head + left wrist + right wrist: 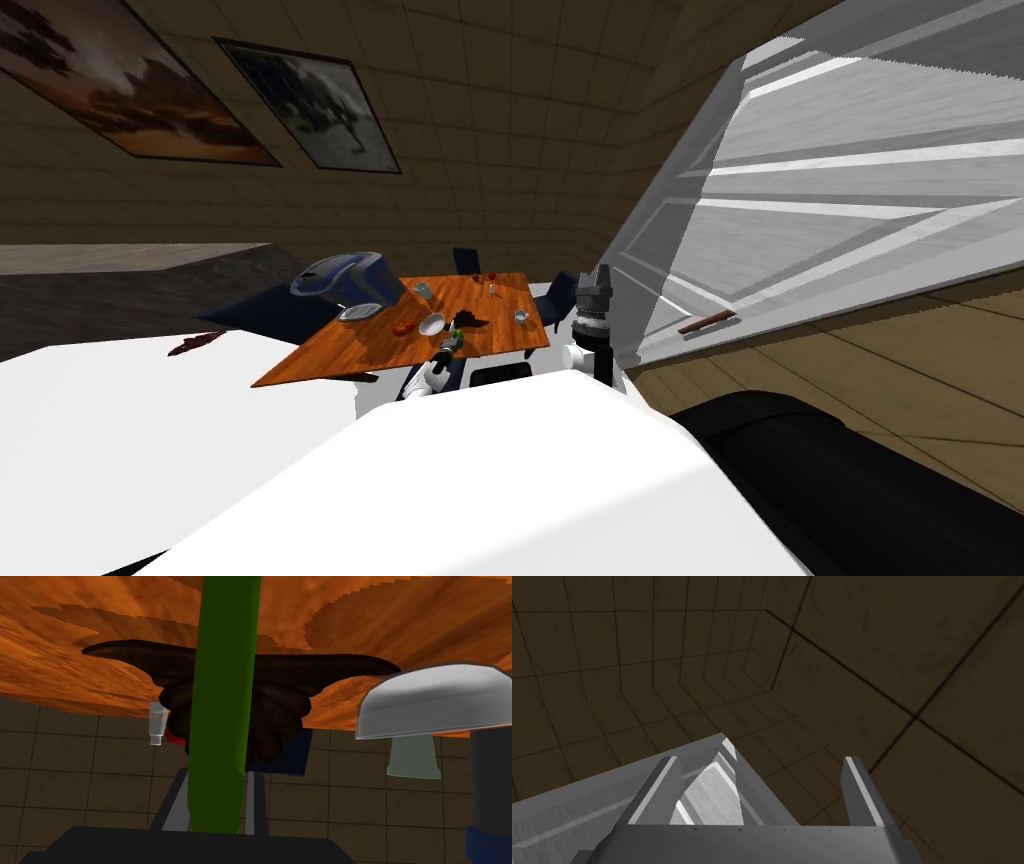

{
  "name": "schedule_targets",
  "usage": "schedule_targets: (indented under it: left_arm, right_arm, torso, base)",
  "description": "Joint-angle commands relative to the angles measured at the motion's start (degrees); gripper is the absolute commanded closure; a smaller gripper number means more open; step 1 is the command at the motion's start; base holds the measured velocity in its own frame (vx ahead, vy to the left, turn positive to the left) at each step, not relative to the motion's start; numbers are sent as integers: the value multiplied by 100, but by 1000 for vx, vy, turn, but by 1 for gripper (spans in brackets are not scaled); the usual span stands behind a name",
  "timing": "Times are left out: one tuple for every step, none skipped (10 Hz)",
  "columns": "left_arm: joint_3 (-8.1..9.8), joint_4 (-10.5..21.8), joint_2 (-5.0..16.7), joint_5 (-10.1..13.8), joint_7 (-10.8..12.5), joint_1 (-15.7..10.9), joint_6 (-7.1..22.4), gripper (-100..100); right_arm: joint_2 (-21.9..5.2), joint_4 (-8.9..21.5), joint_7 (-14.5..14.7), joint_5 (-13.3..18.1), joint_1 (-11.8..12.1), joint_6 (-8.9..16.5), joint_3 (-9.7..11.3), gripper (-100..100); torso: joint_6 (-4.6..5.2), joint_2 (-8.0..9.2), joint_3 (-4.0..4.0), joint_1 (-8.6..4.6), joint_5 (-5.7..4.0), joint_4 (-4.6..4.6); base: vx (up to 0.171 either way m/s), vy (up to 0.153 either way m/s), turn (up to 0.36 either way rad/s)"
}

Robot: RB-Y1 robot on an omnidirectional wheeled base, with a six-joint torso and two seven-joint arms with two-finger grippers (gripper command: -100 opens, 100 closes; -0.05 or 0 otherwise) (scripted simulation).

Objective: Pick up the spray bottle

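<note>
A long green spray bottle [225,701] stands between the fingers of my left gripper [216,786], which is shut on its sides. In the head view the bottle [457,334] shows as a small green shape at the left gripper [449,347], over the near part of the orange wooden table [340,355]. Whether it rests on the table I cannot tell. Just beyond it lies a dark brown lump [285,706]. My right gripper [603,276] is raised beside the table's right edge, open [757,776] and holding nothing.
A white bowl [435,701], a pale cup [414,758] and a small clear bottle [157,723] stand near the green bottle. A plate [360,312], a big blue-grey object [345,275] and dark blue chairs [555,295] are around the table. A white door [800,200] stands at the right.
</note>
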Motion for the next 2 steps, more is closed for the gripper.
schedule_targets:
  left_arm:
    - [0, 0, 0, 0, 0, 0, 0, 100]
    - [20, 12, -9, 9, -13, -12, 7, 0]
  right_arm:
    - [0, 0, 0, 0, 0, 0, 0, 0]
    - [0, 0, 0, 0, 2, 0, -1, 0]
  torso:
    - [0, 0, 0, 0, 0, 0]
    - [-10, -11, -5, 2, -3, -2]
  base:
    - [-54, 0, -81]
    - [-9, -1, 13]
